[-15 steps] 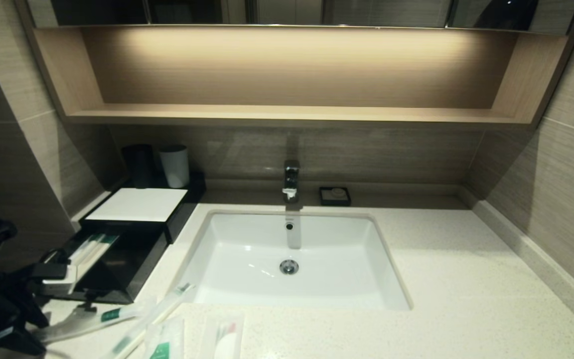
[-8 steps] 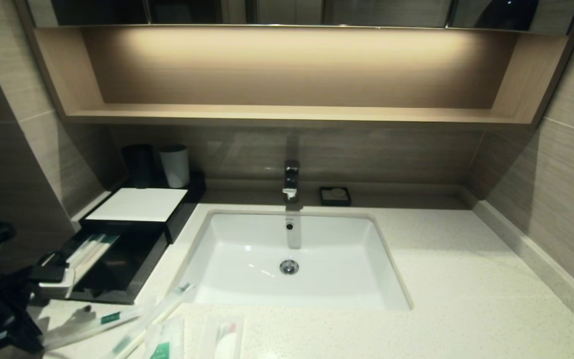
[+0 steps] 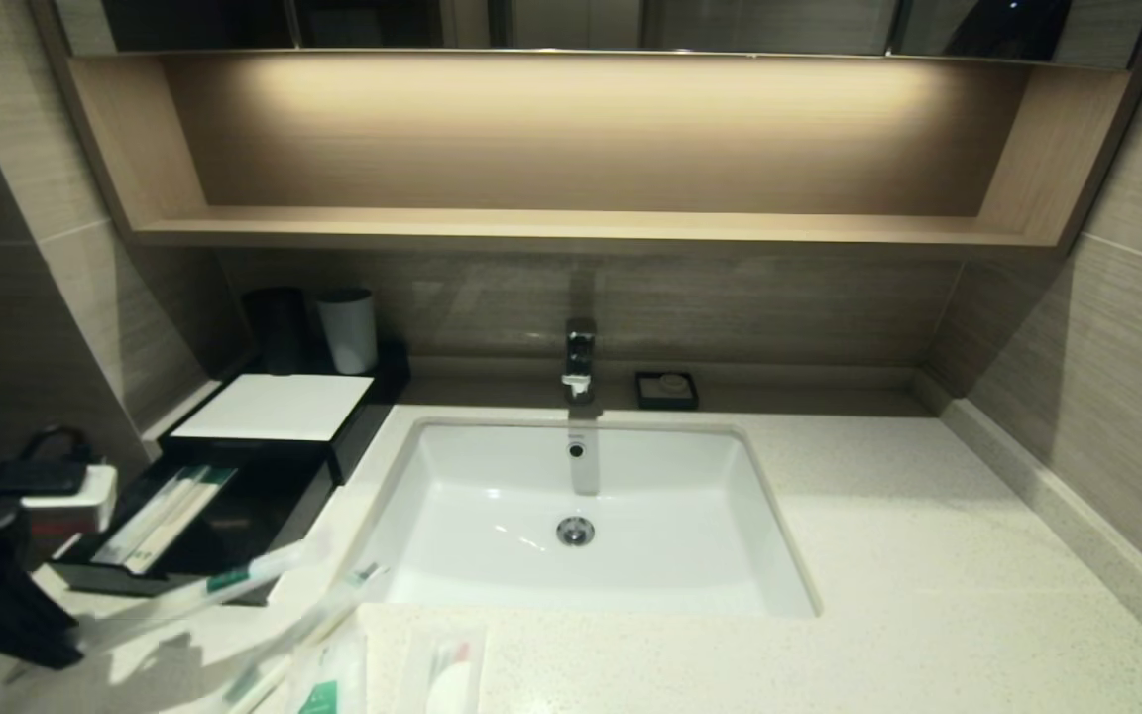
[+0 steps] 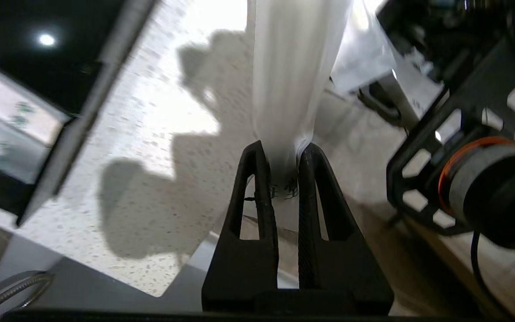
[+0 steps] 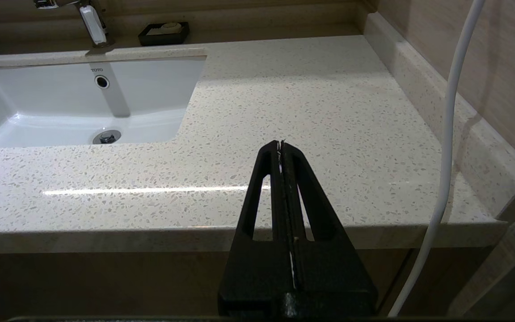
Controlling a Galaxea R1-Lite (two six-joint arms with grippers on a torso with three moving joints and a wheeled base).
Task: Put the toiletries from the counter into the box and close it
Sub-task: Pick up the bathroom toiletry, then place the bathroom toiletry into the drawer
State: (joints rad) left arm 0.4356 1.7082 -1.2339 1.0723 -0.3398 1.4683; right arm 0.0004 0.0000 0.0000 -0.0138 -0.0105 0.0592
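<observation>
The left pincer (image 4: 280,167) pinches a toothbrush packet (image 3: 224,585) lifted off the bench (image 3: 928,555) just near the box (image 3: 234,516), whose open drawer should receive it next, while the right pincer (image 5: 280,150), pressed together, idles near-right.

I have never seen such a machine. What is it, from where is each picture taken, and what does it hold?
It is a two-armed robot at a bathroom counter with a sink. One picture looks down from its head; the two others look from a camera behind each hand. The left hand pinches a toothbrush packet, lifted near the open black box; another packet already lies in the drawer. More wrapped toiletries wait on the counter's front edge. The right hand is shut on nothing, parked before the counter's front edge, right of the sink.
</observation>
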